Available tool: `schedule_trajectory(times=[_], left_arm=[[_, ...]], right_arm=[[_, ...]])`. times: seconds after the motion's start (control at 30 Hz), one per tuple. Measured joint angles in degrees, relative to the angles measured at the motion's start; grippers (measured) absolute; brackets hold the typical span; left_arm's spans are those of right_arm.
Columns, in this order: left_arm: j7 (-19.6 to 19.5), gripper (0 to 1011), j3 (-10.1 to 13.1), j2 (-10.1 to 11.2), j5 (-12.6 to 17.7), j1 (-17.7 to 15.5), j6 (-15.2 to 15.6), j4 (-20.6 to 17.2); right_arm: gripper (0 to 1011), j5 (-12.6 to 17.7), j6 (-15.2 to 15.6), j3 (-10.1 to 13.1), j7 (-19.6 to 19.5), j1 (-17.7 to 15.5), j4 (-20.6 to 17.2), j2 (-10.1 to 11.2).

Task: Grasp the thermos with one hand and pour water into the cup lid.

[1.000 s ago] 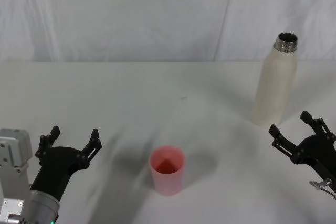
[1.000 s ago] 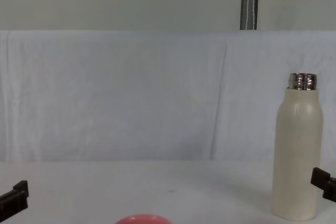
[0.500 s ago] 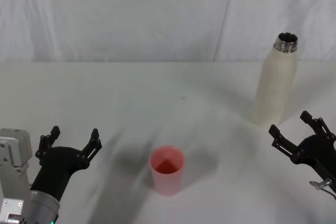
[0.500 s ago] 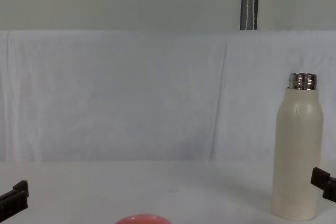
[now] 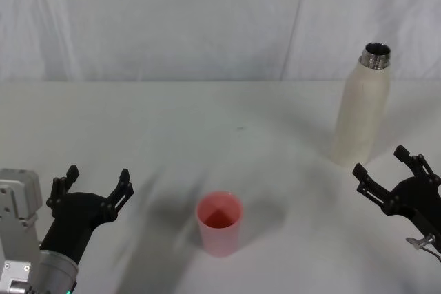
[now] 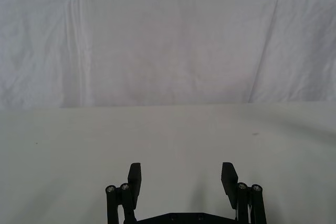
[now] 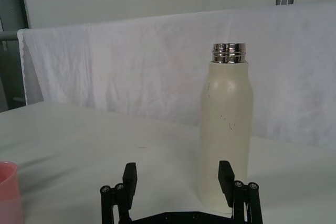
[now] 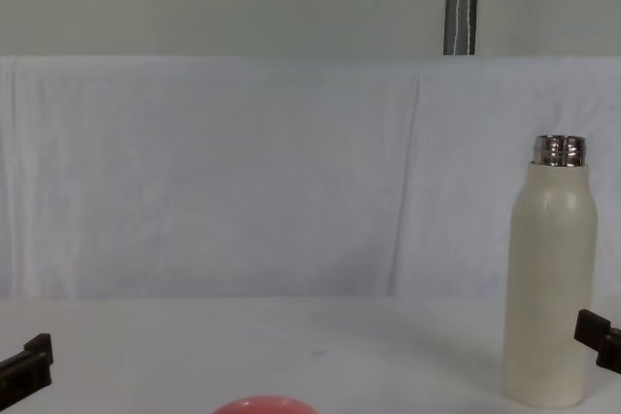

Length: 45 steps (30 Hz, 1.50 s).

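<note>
Cream thermos (image 5: 360,113) stands upright just beyond right gripper (image 5: 389,175); both grippers' jaws spread, left gripper (image 5: 95,189) idle.

A cream-white thermos (image 5: 360,115) with a shiny steel neck is seen. The cup lid (image 5: 219,223) is coloured pink. Both grippers are black, and the table (image 5: 172,122) is white.

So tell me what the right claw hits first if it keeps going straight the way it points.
Probably the thermos. From the wrist, the open right claw points at the bottle's lower body, slightly off-centre towards one finger. A gap remains; its depth is unclear.
</note>
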Motion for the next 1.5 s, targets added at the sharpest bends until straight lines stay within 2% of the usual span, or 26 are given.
schedule_trajectory(times=[1.5], left_arm=[[0.00,1001,0.00,0.00,0.00,0.00,0.00,0.00]], right_arm=[[1000,0.00,0.00,0.00,0.00,0.00,0.00,0.00]])
